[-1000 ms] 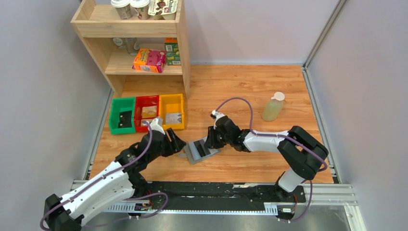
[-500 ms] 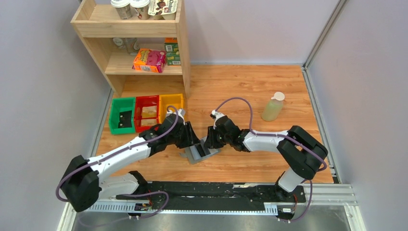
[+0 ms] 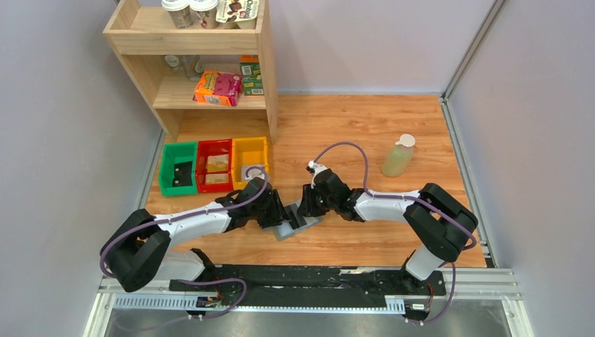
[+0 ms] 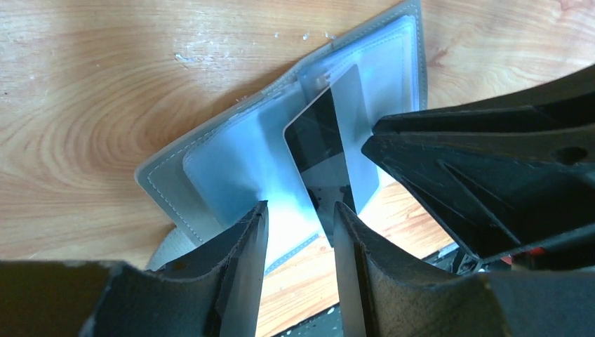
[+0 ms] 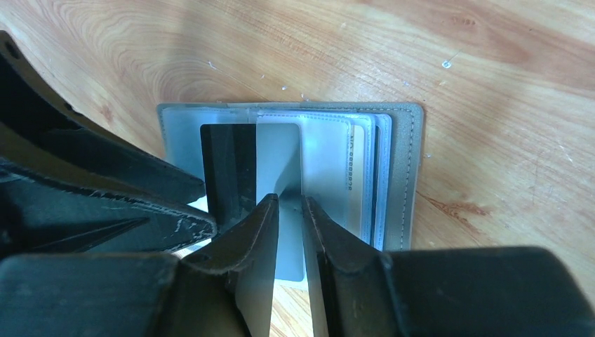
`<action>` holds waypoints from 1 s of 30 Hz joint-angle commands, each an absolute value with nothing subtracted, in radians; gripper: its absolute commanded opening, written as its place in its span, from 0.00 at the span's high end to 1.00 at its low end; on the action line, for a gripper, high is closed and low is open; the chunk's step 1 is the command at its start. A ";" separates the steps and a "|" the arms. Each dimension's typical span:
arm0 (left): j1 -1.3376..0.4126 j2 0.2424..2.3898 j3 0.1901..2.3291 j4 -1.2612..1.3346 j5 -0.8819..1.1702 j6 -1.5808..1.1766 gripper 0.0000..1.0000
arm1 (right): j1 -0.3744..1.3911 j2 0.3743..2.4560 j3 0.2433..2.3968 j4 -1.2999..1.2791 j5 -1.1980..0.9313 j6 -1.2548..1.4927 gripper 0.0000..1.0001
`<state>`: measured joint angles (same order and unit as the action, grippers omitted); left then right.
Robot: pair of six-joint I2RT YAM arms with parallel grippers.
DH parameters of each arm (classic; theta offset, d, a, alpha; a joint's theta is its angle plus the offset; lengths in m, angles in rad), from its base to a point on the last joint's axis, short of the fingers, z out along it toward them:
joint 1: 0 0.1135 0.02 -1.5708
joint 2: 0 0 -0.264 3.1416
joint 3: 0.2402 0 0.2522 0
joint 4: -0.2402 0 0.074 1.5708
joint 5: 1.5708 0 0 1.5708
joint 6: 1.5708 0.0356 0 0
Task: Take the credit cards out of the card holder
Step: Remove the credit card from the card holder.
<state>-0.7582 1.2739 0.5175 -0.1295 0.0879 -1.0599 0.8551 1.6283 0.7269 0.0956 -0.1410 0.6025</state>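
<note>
1. Top view: the card holder (image 3: 298,226) lies open on the wooden table (image 3: 365,133), near the front edge and between your two arms. The left gripper (image 3: 279,213) is at its left side, and the right gripper (image 3: 309,205) is just right of its middle. No card is out on the table that you can see, but cards already lie in the bins, so this is not the first extraction.

2. Left wrist: a credit card (image 4: 330,151) with a dark stripe sticks partway out of its slot. The left gripper (image 4: 298,232) has its fingers moderately spread and holds nothing. The card's free end reaches the inner face of one finger. Your next move likely calls for centring the gap on that end, closing, then drawing along the slot line.

3. Right wrist: the right gripper (image 5: 289,210) has its fingers almost together, with a thin slit between. The tips are down on the striped card. You cannot tell whether it is pinching or only pressing; it probably steadies the holder. A tan card (image 5: 356,175) sits fully seated in the slots beside it.
</note>
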 commanded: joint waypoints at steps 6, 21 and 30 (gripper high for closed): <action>-0.736 1.328 0.442 0.113 0.051 -1.180 0.53 | 0.861 1.686 0.680 -0.057 -0.090 0.577 0.73; -0.667 1.342 0.371 0.267 0.052 -1.204 0.66 | 0.859 1.680 0.672 -0.049 -0.092 0.578 0.73; -0.660 1.373 0.354 0.360 0.064 -1.197 0.82 | 0.859 1.680 0.672 -0.051 -0.097 0.575 0.73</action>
